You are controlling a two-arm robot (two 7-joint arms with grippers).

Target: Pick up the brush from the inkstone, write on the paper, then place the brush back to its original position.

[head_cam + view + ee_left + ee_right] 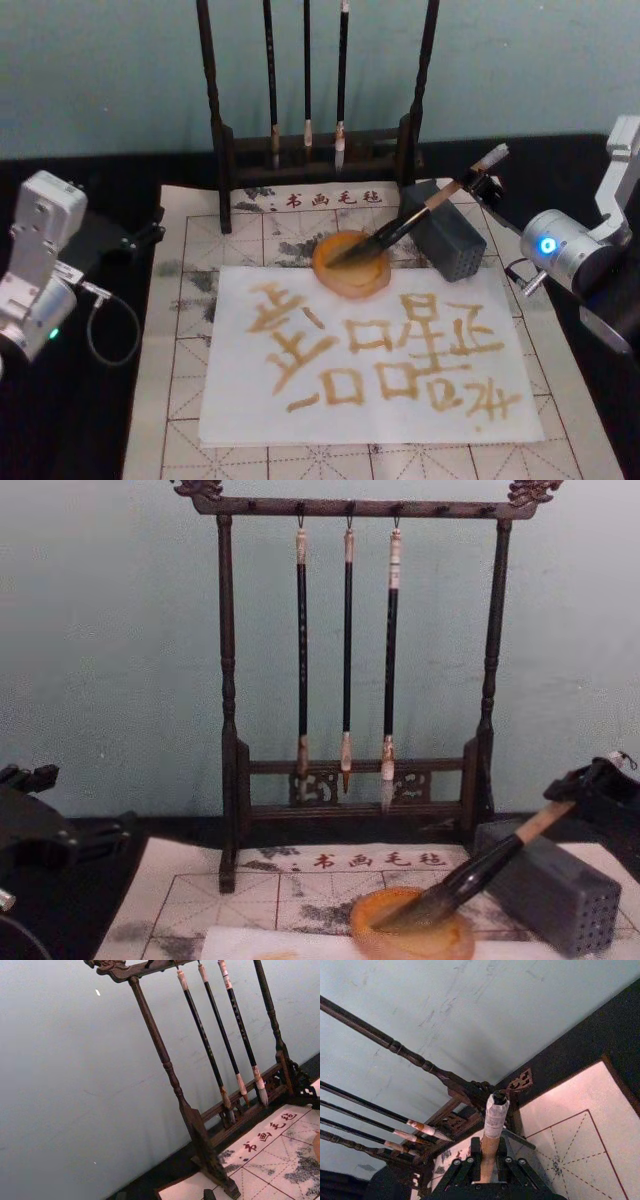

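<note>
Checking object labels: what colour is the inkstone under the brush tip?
The inkstone is orange-amber with a glossy rim, clearest in the head view.

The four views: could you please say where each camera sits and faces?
Head: high, looking down on the paper; left gripper, right gripper at edges.
Chest: low, facing the rack; right gripper holding the brush.
Left wrist: parked arm, facing rack and wall.
Right wrist: looks along the brush between its fingers.
All share the rack.
</note>
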